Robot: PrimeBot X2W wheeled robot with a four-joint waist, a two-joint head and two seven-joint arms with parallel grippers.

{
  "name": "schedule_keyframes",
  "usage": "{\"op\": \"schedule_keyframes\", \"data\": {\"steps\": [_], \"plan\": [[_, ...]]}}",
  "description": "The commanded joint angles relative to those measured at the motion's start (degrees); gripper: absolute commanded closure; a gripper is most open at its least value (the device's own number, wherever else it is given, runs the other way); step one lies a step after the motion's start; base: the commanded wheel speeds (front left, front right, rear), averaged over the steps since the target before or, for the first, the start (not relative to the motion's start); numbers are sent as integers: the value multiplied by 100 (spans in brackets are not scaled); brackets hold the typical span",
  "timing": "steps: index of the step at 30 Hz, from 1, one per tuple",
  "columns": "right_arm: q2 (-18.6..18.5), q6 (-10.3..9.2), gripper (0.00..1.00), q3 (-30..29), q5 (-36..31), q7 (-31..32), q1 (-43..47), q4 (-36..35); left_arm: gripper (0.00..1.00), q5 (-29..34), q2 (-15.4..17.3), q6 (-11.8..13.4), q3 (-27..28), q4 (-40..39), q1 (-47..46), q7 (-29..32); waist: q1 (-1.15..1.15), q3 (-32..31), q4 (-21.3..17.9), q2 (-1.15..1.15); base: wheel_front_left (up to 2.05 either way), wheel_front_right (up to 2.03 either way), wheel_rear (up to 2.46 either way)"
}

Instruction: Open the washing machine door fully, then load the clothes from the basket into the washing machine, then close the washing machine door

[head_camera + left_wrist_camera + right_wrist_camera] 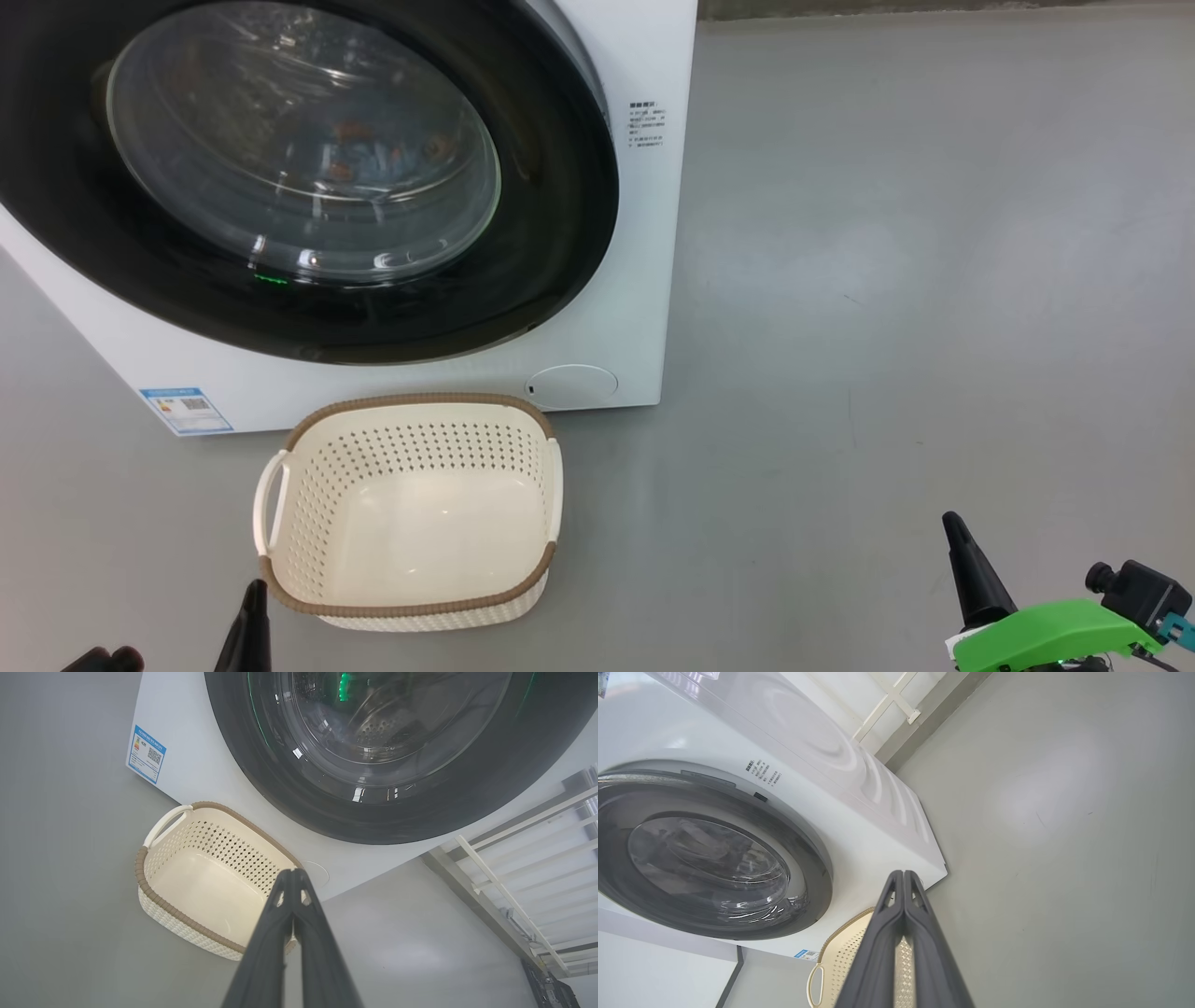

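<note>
The door point(560, 233) is shut flush on the washer point(644, 308), black rim round the glass. Thru the glass, clothes point(350, 131) lie inside the drum: pale fabric w/ orange-brown specks, blurry. The basket point(411, 401) sits on the grey floor point(887, 280) right in front of the washer, below the door, just beside the round flap point(571, 385); its bare bottom shows. Blue label point(187, 411) on the washer's lower left corner. L gripper point(254, 597) is low at left, near the basket's near-left corner, fingers pressed tight together, pinching nothing. R gripper point(950, 523) is low at right, well apart from the basket, over bare floor, fingers also pressed together, nothing btwn them. Green part point(1046, 635) sits behind its fingers.
</note>
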Motion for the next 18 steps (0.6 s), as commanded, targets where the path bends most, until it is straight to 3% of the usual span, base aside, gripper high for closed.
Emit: {"op": "schedule_keyframes", "data": {"steps": [1,18], "plan": [[-37,-15,100,4,115,32,-121,-169,100,-116,58,-5,124,-170,-237,39,0,-3,4,0,0,0,0],[39,-20,100,-126,1017,320,-131,-345,100,-1083,7,-7,241,-229,-327,325,0,-71,70,0,0,0,0]]}}
